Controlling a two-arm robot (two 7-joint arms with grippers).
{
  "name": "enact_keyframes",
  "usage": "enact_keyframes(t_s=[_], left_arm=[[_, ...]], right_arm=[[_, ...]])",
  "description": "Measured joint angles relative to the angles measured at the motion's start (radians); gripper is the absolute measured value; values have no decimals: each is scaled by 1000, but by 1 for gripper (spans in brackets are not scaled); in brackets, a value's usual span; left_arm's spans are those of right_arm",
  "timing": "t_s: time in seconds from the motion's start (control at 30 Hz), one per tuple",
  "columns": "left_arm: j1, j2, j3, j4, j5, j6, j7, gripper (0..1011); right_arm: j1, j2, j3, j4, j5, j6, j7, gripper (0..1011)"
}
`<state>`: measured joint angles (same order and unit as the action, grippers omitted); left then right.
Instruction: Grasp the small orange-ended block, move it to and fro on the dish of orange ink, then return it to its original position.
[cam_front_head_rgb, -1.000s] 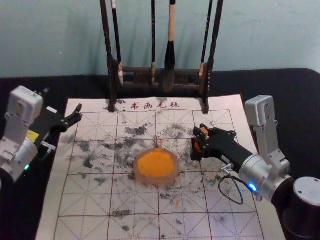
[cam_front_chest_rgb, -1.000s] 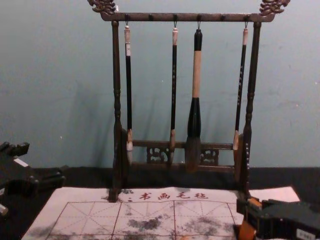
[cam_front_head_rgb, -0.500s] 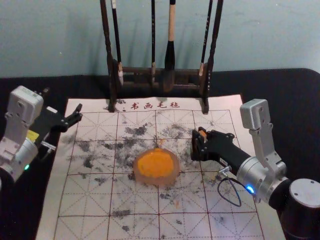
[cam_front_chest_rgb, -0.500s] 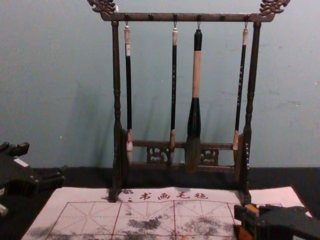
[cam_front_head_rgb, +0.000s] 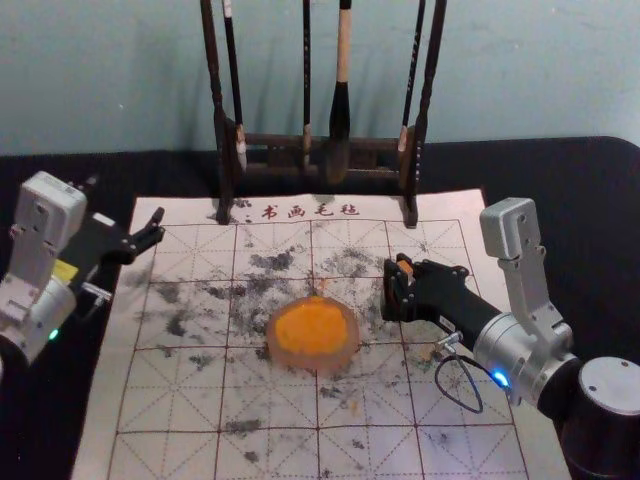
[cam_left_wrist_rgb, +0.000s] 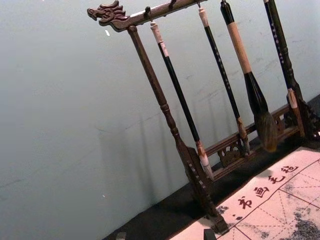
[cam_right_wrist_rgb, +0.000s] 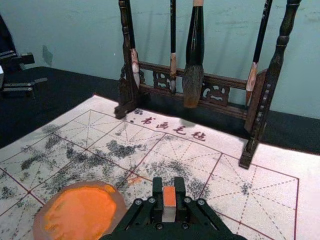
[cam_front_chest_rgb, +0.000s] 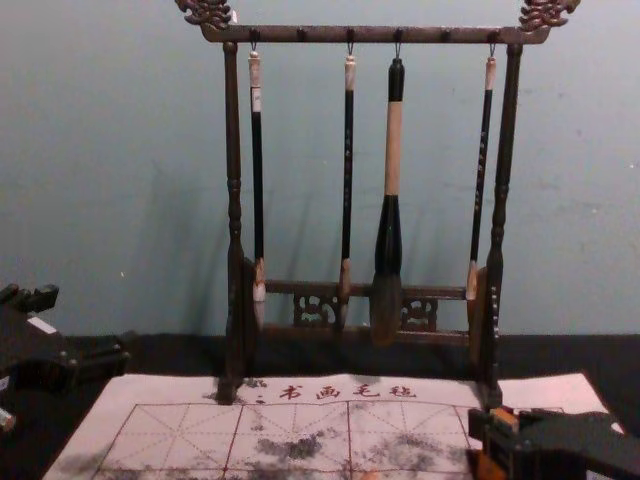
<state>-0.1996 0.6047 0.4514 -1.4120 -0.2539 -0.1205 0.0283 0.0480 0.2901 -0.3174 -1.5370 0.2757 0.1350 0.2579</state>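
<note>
1. While clenching the block (cam_front_head_rgb: 405, 267) between both fingers (cam_right_wrist_rgb: 158, 200), reaches in over the mat (cam_front_head_rgb: 110, 380) from the right with the right gripper (cam_front_head_rgb: 395, 290).
2. Holds the block with an orange end upward, and with a paler side below that end in the right wrist view.
3. Has the block to the right of the dish (cam_front_head_rgb: 300, 362), near its rim but apart from it; cannot tell whether touching the mat with the block's lower end.
4. See the dish near the middle of the mat, with orange ink (cam_front_head_rgb: 310, 328) spread broadly inside the pale rim.
5. Hangs parked at the mat's far left with the left gripper (cam_front_head_rgb: 158, 226), released, with both fingers spread apart.
6. Look beyond the dish for dark blotches (cam_front_head_rgb: 270, 262) scattered over the mat's red grid (cam_front_head_rgb: 318, 400), and for red characters (cam_front_head_rgb: 315, 211) along the far edge.
7. Find the dark wooden rack (cam_front_chest_rgb: 232, 200) upright at that far edge, with four brushes (cam_front_chest_rgb: 393, 240) hanging from the top bar, the thickest just right of the middle.
</note>
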Motion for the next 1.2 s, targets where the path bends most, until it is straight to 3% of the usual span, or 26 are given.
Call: enact_keyframes(t_s=[0.23,0.3,0.33,0.53,0.9,1.0,1.2], left_arm=[[0,0,0,0,0,0,0,1001],[0,0,0,0,0,0,0,1001],[0,0,0,0,0,0,0,1001],[0,0,0,0,0,0,0,1001],[0,0,0,0,0,0,0,1001],[0,0,0,0,0,0,0,1001],[0,0,0,0,0,0,0,1001]], right_arm=[[-1,1,0,-1,2,0,0,334],[-1,1,0,-1,2,0,0,353],[-1,1,0,-1,2,0,0,435],[-1,1,0,-1,3,0,-1,638],[-1,-2,6,-10,7,-4,-1,950],[-1,-11,25,-37,22,-29,0,1002],[-2,-38,80,-79,57,-76,-26,1002]])
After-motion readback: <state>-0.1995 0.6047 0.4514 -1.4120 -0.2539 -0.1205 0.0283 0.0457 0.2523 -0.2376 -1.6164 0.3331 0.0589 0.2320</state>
